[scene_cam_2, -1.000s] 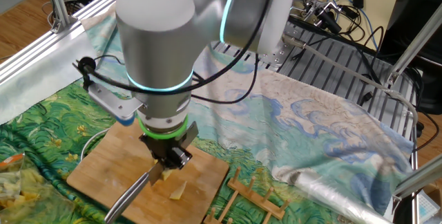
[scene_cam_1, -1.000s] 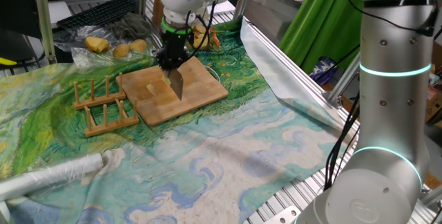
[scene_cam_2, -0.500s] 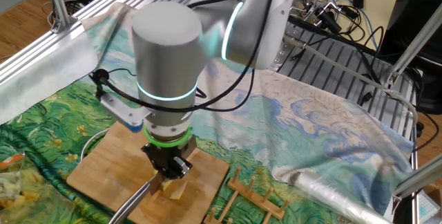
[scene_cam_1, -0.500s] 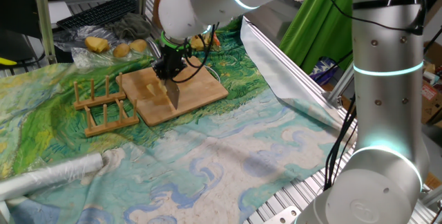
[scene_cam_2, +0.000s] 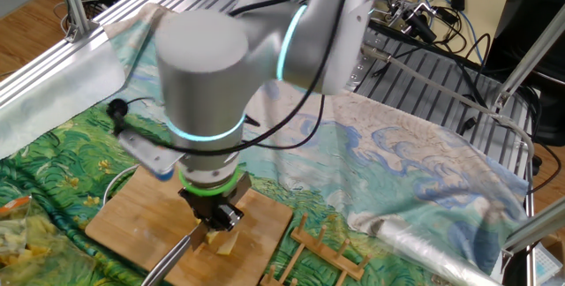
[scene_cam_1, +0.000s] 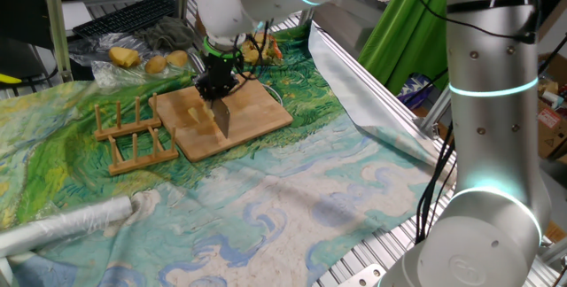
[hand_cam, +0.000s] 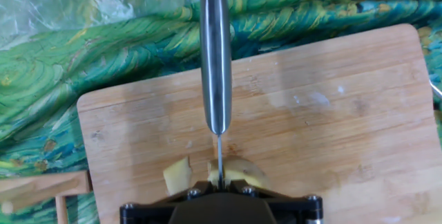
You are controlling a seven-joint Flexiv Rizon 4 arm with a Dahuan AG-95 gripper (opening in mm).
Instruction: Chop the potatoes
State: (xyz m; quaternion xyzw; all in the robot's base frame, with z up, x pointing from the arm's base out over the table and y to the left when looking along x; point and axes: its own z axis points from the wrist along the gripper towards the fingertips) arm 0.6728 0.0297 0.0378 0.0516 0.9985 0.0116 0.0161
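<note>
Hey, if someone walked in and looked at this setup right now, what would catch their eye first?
Most likely the big silver arm with glowing teal rings, reaching over the table. Its tool is shut on a knife pressed down into the pale potatoes on the wooden board. The swirly green-and-blue cloth covering the table also stands out.

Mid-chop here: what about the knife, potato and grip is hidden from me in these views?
- Hand view: the potato is partly under the gripper body at the bottom edge; the blade shows edge-on only.
- Other fixed view: the arm is blurred and covers part of the board.
- One fixed view: the potato pieces are too small to count; whether the cut went through is unclear.
- The jaws' hold on the knife is hidden everywhere.
</note>
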